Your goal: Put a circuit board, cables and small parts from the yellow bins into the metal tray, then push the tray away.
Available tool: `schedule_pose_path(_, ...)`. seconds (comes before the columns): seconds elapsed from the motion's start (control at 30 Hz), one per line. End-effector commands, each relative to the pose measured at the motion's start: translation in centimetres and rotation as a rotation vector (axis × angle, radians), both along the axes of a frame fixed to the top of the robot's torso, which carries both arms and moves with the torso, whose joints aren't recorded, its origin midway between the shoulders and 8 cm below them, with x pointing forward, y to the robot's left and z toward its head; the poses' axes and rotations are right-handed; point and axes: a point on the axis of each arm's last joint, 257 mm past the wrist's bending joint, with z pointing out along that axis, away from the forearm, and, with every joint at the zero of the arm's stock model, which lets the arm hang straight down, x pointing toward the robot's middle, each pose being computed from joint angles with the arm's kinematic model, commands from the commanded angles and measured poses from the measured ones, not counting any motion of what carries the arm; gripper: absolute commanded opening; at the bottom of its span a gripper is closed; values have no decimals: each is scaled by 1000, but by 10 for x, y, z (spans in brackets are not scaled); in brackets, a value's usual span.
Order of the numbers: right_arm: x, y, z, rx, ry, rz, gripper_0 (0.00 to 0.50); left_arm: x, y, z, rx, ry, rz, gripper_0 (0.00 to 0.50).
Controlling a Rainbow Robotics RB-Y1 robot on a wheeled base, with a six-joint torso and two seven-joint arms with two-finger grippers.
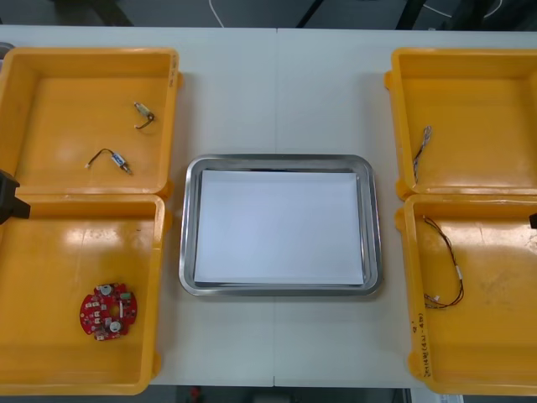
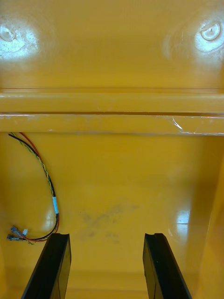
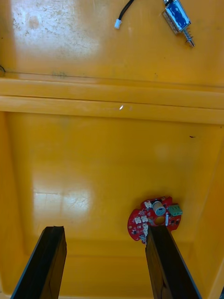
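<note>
Pale tabletop (image 1: 277,92) carries the metal tray (image 1: 186,235), nothing in it yet. My left tool (image 3: 105,231) hangs wide open and empty, circuit board (image 3: 155,218) just beside one finger; my right tool (image 2: 107,236) waits open and empty, red and yellow cable (image 2: 49,187) near one finger.

Right gripper (image 2: 107,236), fingers (image 2: 50,266) apart, hangs over a yellow bin (image 2: 135,177) holding a red and yellow cable (image 2: 55,205).

yellow bins (image 1: 84,75); red circuit board (image 1: 107,311); metal tray (image 1: 281,161) white inside
</note>
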Motion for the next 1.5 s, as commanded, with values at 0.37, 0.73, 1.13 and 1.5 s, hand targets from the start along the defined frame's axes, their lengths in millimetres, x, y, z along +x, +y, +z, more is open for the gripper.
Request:
schedule_pose_path(0.37, -4, 5, -6, 16, 13, -13, 445, -4, 16, 14, 89, -16, -63, 500)
schedule_pose_path(0.73, -4, 5, -6, 16, 13, -13, 445, -4, 16, 14, 89, -16, -63, 500)
schedule_pose_path(1.13, 0, -2, 23, -27, -57, -8, 445, -15, 7, -13, 48, 41, -65, 500)
schedule_pose_path(1.5, -11, -2, 9, -29, -26, -7, 445, -46, 23, -42, 122, 145, -206, 500)
